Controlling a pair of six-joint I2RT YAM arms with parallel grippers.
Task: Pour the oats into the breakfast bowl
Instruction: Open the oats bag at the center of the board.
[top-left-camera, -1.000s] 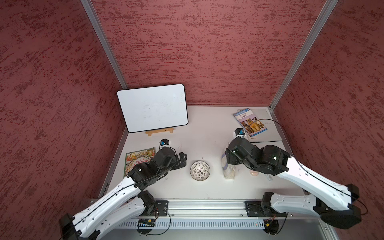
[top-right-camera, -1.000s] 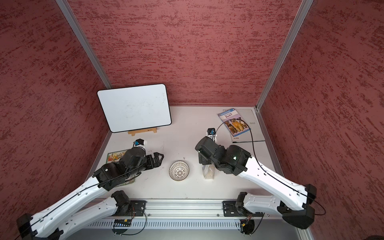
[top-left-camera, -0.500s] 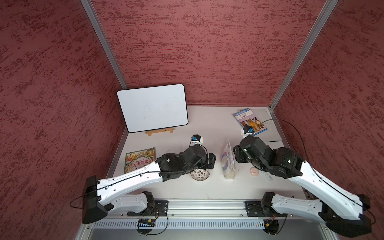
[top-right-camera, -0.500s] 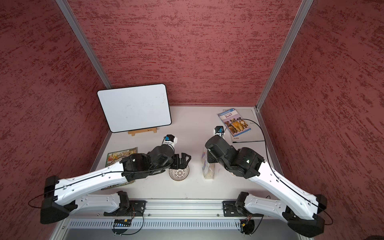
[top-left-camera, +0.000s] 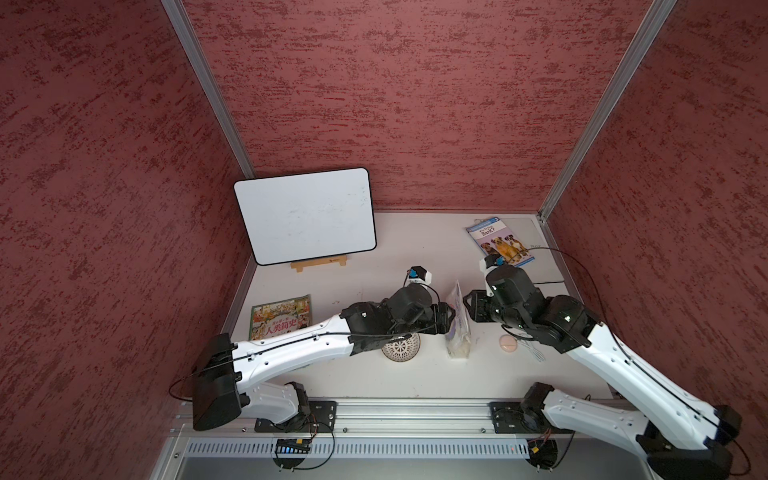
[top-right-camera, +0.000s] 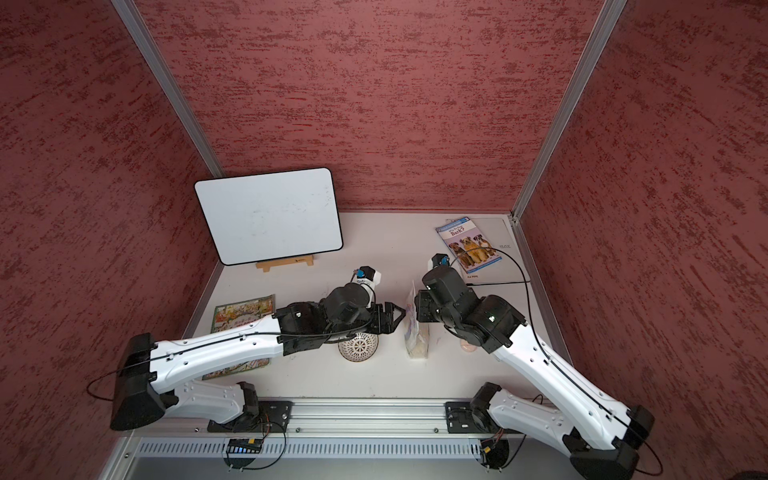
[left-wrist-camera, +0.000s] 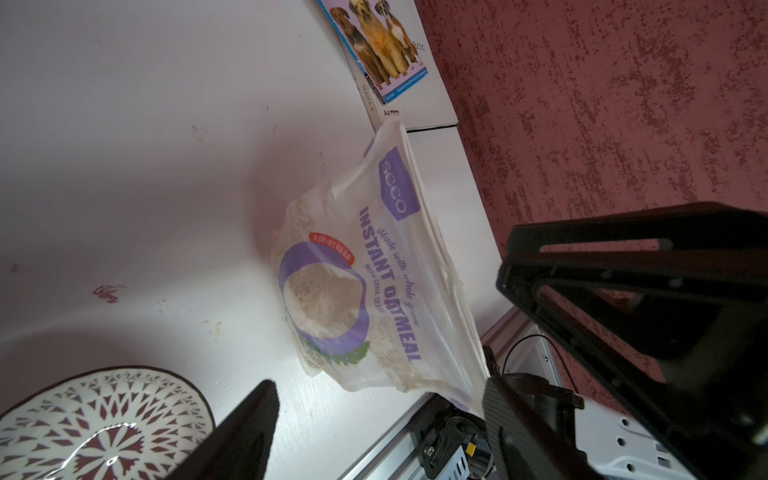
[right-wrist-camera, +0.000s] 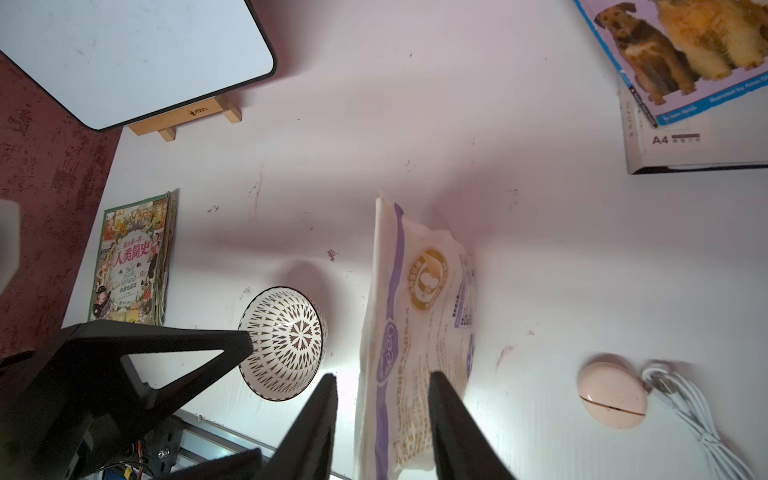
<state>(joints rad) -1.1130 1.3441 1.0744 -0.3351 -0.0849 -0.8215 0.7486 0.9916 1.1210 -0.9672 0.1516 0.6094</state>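
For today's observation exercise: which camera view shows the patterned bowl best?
The right wrist view: nearly the whole bowl, pattern clear. The left wrist view crops it; in both top views the left arm hides part of the bowl.

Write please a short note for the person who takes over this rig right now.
Left gripper: open, facing the pouch's front.
Right gripper: open, fingers straddle the pouch's top, not clamped yet.
Pouch stands on the table beside the bowl, oats inside it.
Bowl: empty, partly under the left arm.
Done: nothing poured. Left: grip the pouch, lift, tip it over the bowl.
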